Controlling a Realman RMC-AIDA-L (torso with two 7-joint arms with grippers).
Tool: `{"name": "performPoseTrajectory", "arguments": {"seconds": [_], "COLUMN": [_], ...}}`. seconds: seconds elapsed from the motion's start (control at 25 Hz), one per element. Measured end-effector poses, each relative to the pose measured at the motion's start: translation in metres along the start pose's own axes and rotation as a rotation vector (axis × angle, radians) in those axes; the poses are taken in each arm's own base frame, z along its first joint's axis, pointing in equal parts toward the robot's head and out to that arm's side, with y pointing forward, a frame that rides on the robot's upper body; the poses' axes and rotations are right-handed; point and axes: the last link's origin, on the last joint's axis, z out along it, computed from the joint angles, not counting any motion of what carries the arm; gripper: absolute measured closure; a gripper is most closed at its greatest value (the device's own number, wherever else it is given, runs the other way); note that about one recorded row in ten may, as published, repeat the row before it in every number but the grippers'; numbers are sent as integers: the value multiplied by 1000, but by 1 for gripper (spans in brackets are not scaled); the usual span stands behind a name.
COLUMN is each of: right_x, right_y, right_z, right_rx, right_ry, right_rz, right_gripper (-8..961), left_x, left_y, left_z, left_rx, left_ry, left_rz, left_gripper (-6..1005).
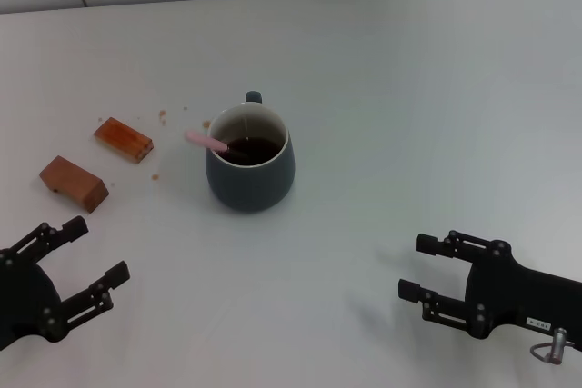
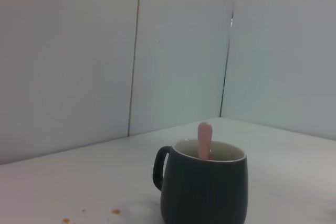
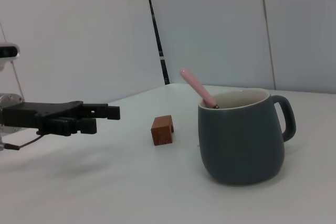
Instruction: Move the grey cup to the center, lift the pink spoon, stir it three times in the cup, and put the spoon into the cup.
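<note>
Both black 2-fingered grippers, left (image 1: 80, 261) and right (image 1: 420, 270), hang released and empty near the table's front edge, well apart from the rounded blue-grey ceramic cup (image 1: 250, 170). The slim pink-handled spoon (image 1: 207, 142) leans inside that cup, so the task looks finished. Count: 1 cup, 1 spoon, 2 reddish-brown wooden blocks (image 1: 123, 139) beside it.

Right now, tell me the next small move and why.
Probably none beyond keeping both arms parked: the spoon already rests in the cup, handle leaning over the rim, and the left gripper and right gripper sit open, near the table's front edge, apart from it.
</note>
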Motion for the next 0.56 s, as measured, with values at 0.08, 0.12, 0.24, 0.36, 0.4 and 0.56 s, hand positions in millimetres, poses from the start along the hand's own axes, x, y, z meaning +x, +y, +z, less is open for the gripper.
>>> {"name": "performPoseTrajectory", "arguments": {"seconds": [0.08, 0.12, 0.24, 0.36, 0.4, 0.56], "right_x": [0, 0, 0, 0, 0, 0], "right_y": [0, 0, 0, 0, 0, 0], "right_z": [0, 0, 0, 0, 0, 0], "right_rx": [0, 0, 0, 0, 0, 0], "right_ry": [0, 0, 0, 0, 0, -1], "right_rz": [0, -1, -1, -1, -1, 0], "right_gripper": [251, 251, 251, 251, 251, 251], "left_x": [0, 1, 2, 3, 3, 4], "left_y": [0, 0, 1, 1, 1, 1], "left_z": [2, 5, 8, 12, 13, 14], "left_rx": [-8, -16, -27, -38, -39, -44], "left_ry": [0, 1, 3, 5, 6, 5], "left_rz": [2, 5, 9, 14, 16, 18], "left_gripper": [186, 186, 186, 186, 186, 186]}}
